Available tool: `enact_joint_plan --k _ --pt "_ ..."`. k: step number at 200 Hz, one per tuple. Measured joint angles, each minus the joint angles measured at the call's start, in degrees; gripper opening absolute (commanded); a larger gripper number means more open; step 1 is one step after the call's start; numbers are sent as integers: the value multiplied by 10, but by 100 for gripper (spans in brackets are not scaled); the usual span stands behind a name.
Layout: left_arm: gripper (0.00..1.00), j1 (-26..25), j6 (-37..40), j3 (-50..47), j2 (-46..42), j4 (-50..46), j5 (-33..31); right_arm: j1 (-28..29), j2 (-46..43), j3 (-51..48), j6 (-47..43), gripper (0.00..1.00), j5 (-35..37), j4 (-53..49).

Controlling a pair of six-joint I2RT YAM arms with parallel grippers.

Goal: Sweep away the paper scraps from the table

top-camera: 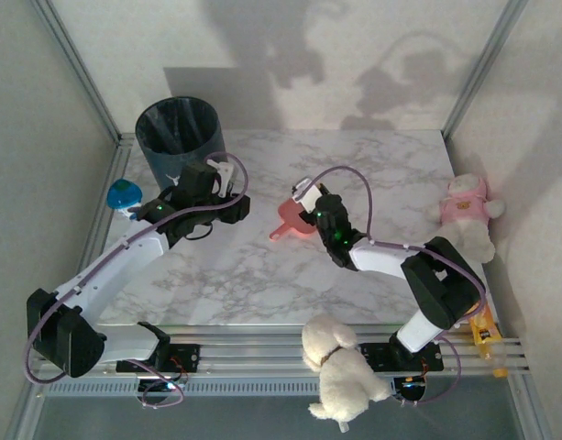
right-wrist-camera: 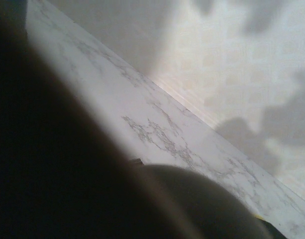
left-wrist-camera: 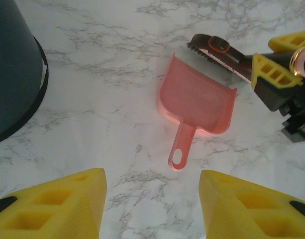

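No writing can be read anywhere. One mark is a red oval outline on the back of the brush [left-wrist-camera: 218, 46]; whether it encloses lettering cannot be told.

The dustpan [left-wrist-camera: 197, 105] lies flat on the table [top-camera: 244, 275], around its middle. In the left wrist view its handle points toward the camera and its open mouth points away.

The left arm runs from its base, well left of the dustpan and at the table's near edge. It folds at a low elbow, then stretches diagonally toward the dustpan. The left claw [left-wrist-camera: 152, 209] stops short of the dustpan's handle end, with its yellow fingers [left-wrist-camera: 52, 209] partly open and nothing between them.

The right arm rises from its base on the other side of the dustpan, bends sharply at the elbow and reaches in level. The right claw [left-wrist-camera: 264, 54] sits just beyond the dustpan's far corner, its fingers clamped on the brush's handle. The bristles point down, just past the dustpan's mouth. The right wrist view is mostly dark blur, with marble and wall beyond.

A dark bin [top-camera: 180, 137] stands well left of the dustpan, near the left claw.
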Motion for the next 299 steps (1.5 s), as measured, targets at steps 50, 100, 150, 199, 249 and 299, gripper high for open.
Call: enact_joint_plan --k 50,100,150,199,249,299 --pt "51 2 -2 -7 -2 3 0 21 14 -18 -35 27 6 32" --pt "52 4 -3 -15 -5 4 -2 40 14 -33 -41 42 -12 28" --pt "52 6 -4 -21 -7 5 -5 47 14 -36 -41 48 -35 -2" --pt "52 7 -4 -22 -10 6 -13 51 14 -36 -45 53 -53 -35" --pt "52 9 -4 -27 -11 6 -14 54 14 -42 -57 57 -57 -63" --pt "52 9 -4 -33 -12 5 -15 56 14 -45 -69 64 -57 -84"
